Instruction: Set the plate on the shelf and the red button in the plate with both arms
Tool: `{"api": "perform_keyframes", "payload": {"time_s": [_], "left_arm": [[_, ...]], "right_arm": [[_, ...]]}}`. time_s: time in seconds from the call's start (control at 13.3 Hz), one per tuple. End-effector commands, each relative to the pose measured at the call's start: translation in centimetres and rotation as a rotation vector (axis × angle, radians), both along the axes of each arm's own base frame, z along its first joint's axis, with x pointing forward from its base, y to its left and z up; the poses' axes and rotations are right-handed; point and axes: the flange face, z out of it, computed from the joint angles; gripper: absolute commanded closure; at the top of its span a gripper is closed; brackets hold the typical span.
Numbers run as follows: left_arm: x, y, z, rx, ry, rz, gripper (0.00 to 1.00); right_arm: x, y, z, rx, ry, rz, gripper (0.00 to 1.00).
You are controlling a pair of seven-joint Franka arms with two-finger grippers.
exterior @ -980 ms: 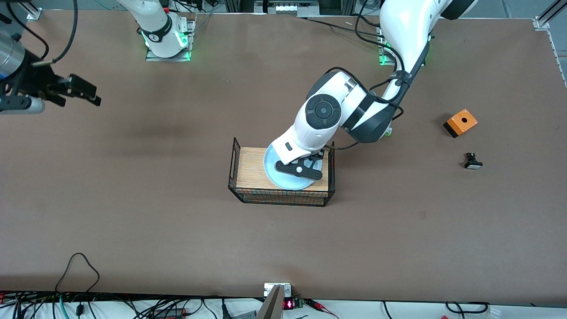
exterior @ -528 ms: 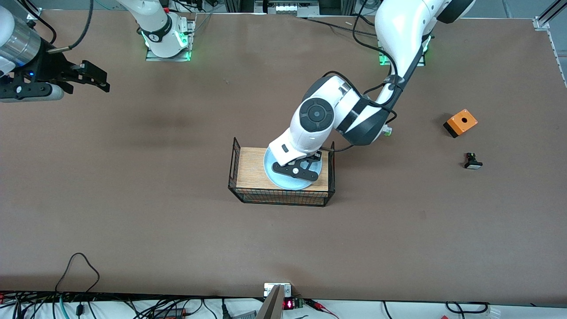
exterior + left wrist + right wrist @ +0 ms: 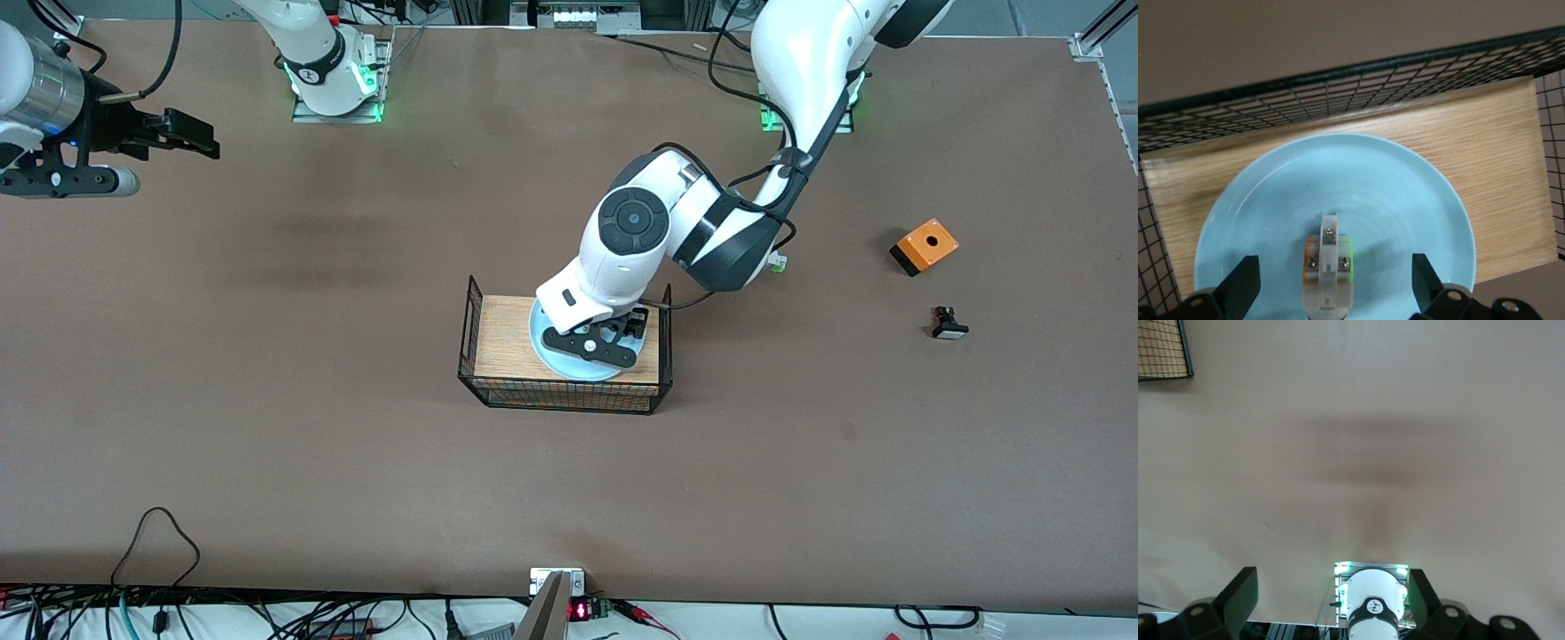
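While the right gripper (image 3: 200,142) has drawn back toward its own base, spread wide and empty over bare table at the right arm's end, the left gripper (image 3: 591,347) hangs low over the round pale-blue plate (image 3: 1338,173) on the wood-topped black wire rack (image 3: 560,396). Its fingers (image 3: 1241,283) stand wide apart, gripping nothing. The small white-bodied red button (image 3: 1329,263) lies on the plate between them, so both placements look done.

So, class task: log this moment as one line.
left gripper: open over plate | red button: on plate | plate: on wire rack | right gripper: open, waiting
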Motion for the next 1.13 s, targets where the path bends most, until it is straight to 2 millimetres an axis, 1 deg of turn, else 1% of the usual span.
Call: {"api": "perform_keyframes", "payload": {"time_s": [0.0,0.08,0.15,0.3,0.38,0.45,0.6,0.68,0.75,0.83,0.9,1.06], "left_arm": [[-0.6,2.1,6.3,0.042,-0.017,0.01,0.0],[-0.6,3.5,8.3,0.059,-0.005,0.024,0.0],[0.3,6.0,10.3,0.062,-0.013,0.056,0.0],[1.9,10.9,13.8,0.06,-0.03,0.12,0.0],[2.6,13.4,14.9,0.067,-0.03,0.148,0.0],[3.0,15.7,15.8,0.086,-0.033,0.175,0.0],[3.2,20.2,17.4,0.192,-0.02,0.218,0.0],[2.6,22.4,18.5,0.236,0.019,0.246,0.0],[1.9,23.5,19.2,0.253,0.058,0.26,0.0],[1.6,24.9,19.7,0.268,0.083,0.28,0.0],[2.0,27.5,20.2,0.261,0.097,0.319,0.0],[3.0,31.5,20.4,0.218,0.124,0.376,0.0]], "right_arm": [[1.5,0.0,0.9,0.024,-0.003,0.01,0.0],[1.9,0.5,1.3,0.022,-0.015,0.015,0.0],[2.3,0.9,1.5,0.018,-0.019,0.02,0.0],[2.5,1.0,1.9,0.019,-0.037,0.015,0.0],[3.1,1.2,1.8,0.02,-0.062,0.017,0.0],[3.7,0.7,1.8,0.014,-0.094,0.007,0.0],[4.6,0.1,1.5,0.012,-0.118,-0.004,0.0],[4.9,0.0,1.4,0.012,-0.123,0.001,0.0],[5.2,-0.4,1.1,-0.003,-0.116,0.0,0.0],[5.2,-0.9,1.1,-0.042,-0.119,0.004,0.0],[5.6,-1.4,0.0,-0.081,-0.1,0.01,0.0],[5.6,-1.7,-0.3,-0.093,-0.083,0.011,0.0]]}}
